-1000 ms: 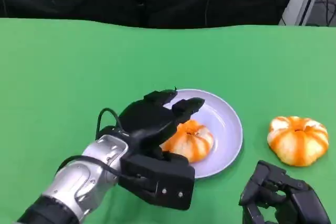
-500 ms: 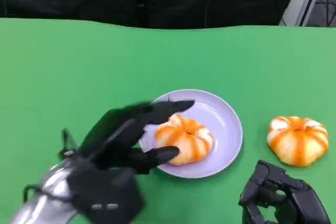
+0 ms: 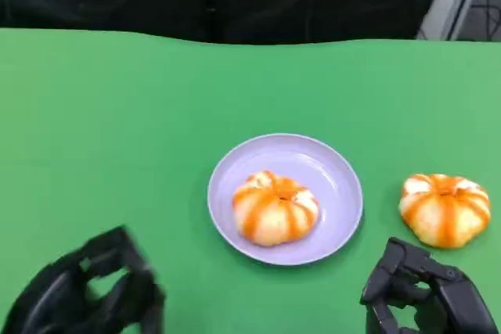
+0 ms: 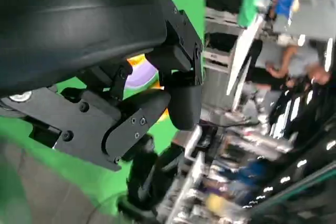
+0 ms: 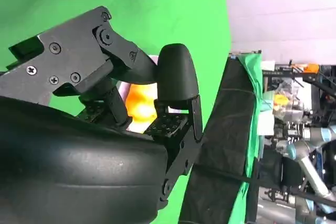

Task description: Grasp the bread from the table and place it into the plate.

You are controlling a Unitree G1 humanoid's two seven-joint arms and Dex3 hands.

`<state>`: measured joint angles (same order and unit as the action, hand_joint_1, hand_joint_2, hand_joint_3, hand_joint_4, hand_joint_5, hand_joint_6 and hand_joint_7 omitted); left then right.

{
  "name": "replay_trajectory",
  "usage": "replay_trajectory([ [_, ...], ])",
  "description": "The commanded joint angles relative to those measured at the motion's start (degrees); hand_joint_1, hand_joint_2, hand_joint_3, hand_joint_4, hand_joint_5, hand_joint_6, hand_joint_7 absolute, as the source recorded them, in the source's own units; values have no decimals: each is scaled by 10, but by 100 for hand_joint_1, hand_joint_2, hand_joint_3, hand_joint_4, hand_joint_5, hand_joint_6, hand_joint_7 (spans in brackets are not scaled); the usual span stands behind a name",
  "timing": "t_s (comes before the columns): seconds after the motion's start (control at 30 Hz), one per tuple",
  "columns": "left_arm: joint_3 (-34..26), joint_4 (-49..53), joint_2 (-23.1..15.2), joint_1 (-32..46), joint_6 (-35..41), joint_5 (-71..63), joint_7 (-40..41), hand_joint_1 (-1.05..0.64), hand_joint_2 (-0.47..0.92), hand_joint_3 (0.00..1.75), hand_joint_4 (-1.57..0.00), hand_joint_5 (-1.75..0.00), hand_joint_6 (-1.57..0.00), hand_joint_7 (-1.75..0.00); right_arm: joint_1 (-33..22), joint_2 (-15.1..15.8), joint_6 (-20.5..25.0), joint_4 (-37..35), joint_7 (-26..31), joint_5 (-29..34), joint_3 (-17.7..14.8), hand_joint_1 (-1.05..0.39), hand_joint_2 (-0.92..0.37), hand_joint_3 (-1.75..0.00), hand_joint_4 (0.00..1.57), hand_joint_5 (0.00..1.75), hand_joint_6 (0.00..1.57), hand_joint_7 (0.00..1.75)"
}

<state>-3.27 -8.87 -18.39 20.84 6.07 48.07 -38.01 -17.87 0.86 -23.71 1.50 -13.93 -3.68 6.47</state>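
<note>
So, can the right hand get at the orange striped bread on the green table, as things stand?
Probably yes: the right hand sits just in front of the orange striped bread, with bare green table between them.

We see 1 round bread (image 3: 275,207), orange-striped and pumpkin-shaped, lying upright near the middle of the lavender plate (image 3: 333,185). A 2nd matching bread (image 3: 445,209) sits on the table just right of the plate.
</note>
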Motion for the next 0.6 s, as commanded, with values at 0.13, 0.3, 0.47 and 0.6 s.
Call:
replay_trajectory([
  [0.13,-49,53,9,-11,25,-10,-37,-20,84,61,-86,-175,-83,-160,7,11,-7,-17,-8,-16,-15,-14,-62,-108,81,175,75,153],
  [0.3,-61,72,27,-27,30,-27,-36,-19,85,62,-88,-175,-81,-162,11,13,-12,-26,-11,-16,-18,-14,-62,-108,81,175,76,153],
  [0.47,-70,86,38,-35,26,-43,-44,-20,83,63,-86,-175,-80,-163,14,9,-11,-31,-11,-16,-17,-15,-62,-109,80,175,76,153],
  [0.6,-75,87,43,-36,28,-48,-48,-20,83,64,-86,-175,-80,-163,14,9,-11,-31,-11,-16,-17,-15,-62,-109,80,175,76,153],
])
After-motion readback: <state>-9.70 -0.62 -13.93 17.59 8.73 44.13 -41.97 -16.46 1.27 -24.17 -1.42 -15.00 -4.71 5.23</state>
